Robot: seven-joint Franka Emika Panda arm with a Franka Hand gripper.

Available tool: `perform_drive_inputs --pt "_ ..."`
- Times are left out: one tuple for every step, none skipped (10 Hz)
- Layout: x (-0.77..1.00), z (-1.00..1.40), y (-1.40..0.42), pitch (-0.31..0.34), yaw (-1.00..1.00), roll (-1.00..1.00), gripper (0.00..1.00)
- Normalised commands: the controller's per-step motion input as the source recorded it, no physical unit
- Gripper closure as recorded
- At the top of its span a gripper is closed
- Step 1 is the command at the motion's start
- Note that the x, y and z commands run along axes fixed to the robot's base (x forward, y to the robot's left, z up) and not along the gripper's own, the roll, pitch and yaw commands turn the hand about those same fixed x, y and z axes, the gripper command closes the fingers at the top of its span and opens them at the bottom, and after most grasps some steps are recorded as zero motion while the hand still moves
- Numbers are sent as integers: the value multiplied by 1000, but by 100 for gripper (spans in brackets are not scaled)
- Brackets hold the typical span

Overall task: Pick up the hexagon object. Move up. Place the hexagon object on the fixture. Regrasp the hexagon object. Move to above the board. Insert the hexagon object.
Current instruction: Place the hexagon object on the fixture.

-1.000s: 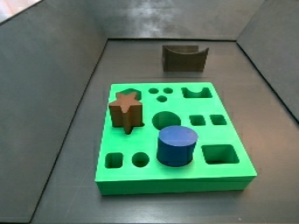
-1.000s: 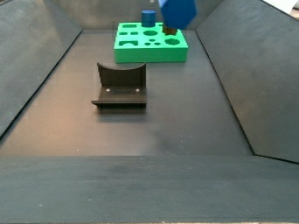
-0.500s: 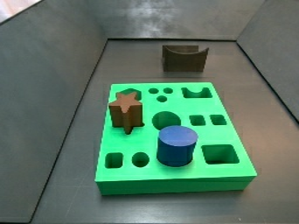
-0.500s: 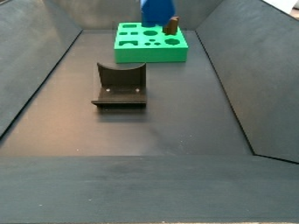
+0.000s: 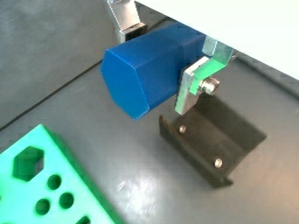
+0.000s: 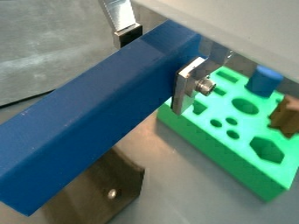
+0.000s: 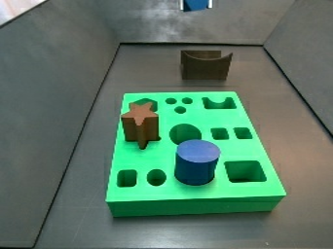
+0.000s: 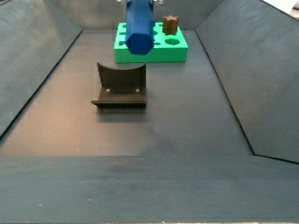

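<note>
My gripper (image 5: 156, 63) is shut on the hexagon object (image 5: 146, 70), a long blue hexagonal bar, with a silver finger on either side, as both wrist views show (image 6: 156, 61). The bar (image 8: 139, 31) hangs in the air between the green board (image 8: 152, 51) and the fixture (image 8: 119, 87). In a side view only its tip (image 7: 196, 4) shows at the top edge. The fixture (image 7: 204, 64) stands on the floor beyond the board (image 7: 196, 199) and lies below the bar in both wrist views (image 5: 216, 144).
A brown star peg (image 7: 140, 124) and a short fat blue cylinder (image 7: 197, 161) stand in the board's holes; both also show in a wrist view (image 6: 286, 114) (image 6: 267, 79). Sloping grey walls enclose the floor on all sides.
The gripper with the bar has moved away from above the board toward the fixture. More of the bar's length now shows in the side view.
</note>
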Motion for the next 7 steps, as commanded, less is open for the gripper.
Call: perform_drive_inputs --pt "668 -51 26 137 -106 -1000 100" --pt "531 -31 33 139 -118 -1000 100" --pt "478 -27 37 140 -123 -1000 100" --pt "375 -20 39 141 -135 -1000 100" --pt "323 -18 39 142 -143 -1000 100" --pt "201 -20 42 145 -166 -1000 100" --pt "155 -17 42 144 -179 -1000 100"
